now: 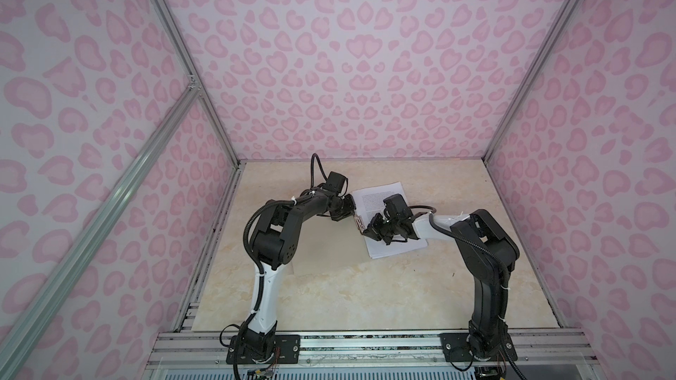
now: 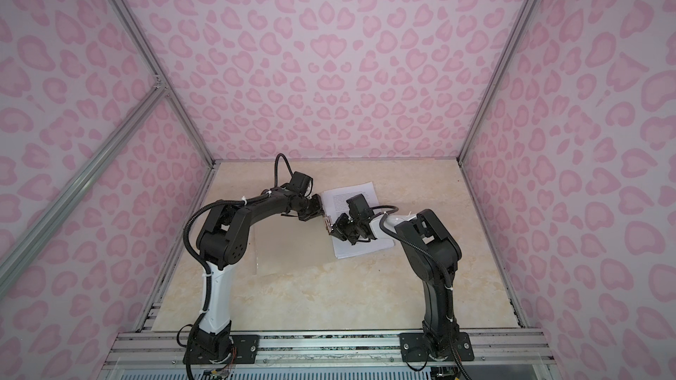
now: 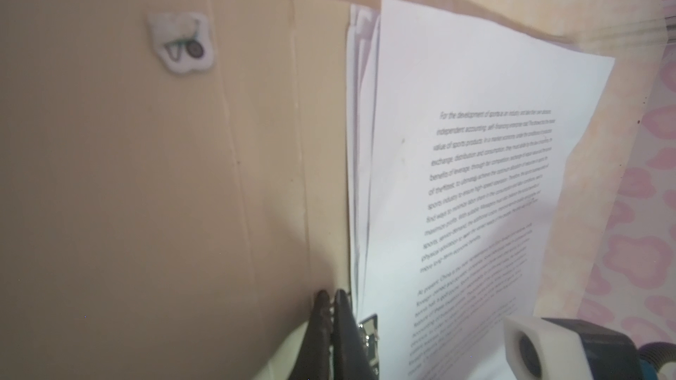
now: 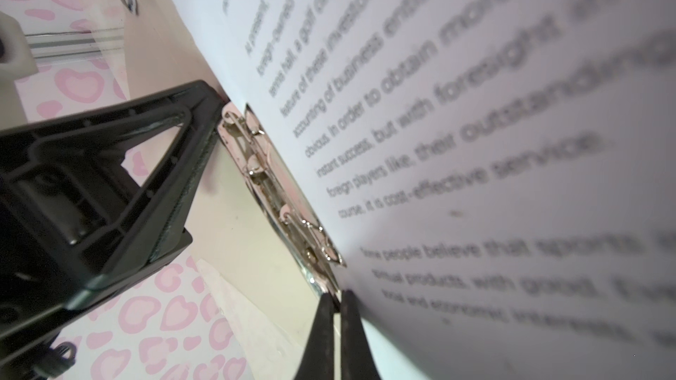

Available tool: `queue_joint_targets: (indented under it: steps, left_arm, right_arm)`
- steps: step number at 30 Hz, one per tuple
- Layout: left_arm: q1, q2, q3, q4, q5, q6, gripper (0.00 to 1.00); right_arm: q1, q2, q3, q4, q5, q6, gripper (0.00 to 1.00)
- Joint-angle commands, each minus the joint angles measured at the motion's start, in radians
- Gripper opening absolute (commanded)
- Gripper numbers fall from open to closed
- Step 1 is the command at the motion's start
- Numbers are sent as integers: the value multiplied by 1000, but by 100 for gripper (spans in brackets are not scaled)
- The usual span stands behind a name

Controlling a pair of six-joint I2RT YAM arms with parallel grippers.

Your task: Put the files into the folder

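The beige folder (image 3: 146, 177) lies open on the table, and its left flap (image 2: 292, 250) is faint in a top view. The files (image 1: 387, 210) (image 2: 360, 210), several white printed sheets, lie stacked on its right half with their edge against the metal spine clip (image 4: 278, 184) (image 1: 359, 224). My left gripper (image 3: 332, 296) (image 1: 352, 214) is shut with nothing in it, tips on the folder beside the clip's far end. My right gripper (image 4: 336, 296) (image 1: 365, 232) is shut too, tips at the clip's near end by the files' edge (image 4: 475, 104).
A small white sticker (image 3: 181, 43) sits on the folder's left flap. The cream marbled tabletop (image 1: 329, 297) is walled by pink-patterned panels (image 1: 347, 67). An aluminium rail (image 1: 365, 345) with both arm bases runs along the front.
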State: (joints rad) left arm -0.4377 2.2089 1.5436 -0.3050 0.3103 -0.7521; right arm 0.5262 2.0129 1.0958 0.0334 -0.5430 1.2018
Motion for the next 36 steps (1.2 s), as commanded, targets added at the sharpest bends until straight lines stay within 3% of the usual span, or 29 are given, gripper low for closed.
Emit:
queue_joint_targets:
  steps: [1, 20, 36]
  left_arm:
    - [-5, 19, -27, -141, -75, -1, 6]
    - [-12, -2, -90, -101, -67, -23, 6]
    - [-16, -43, -106, -86, -26, -16, 11]
  right_arm:
    - [2, 45, -7, -304, 274, -35, 0]
    - [43, 143, 67, -416, 423, -106, 0]
    - [56, 155, 68, -393, 414, -101, 0]
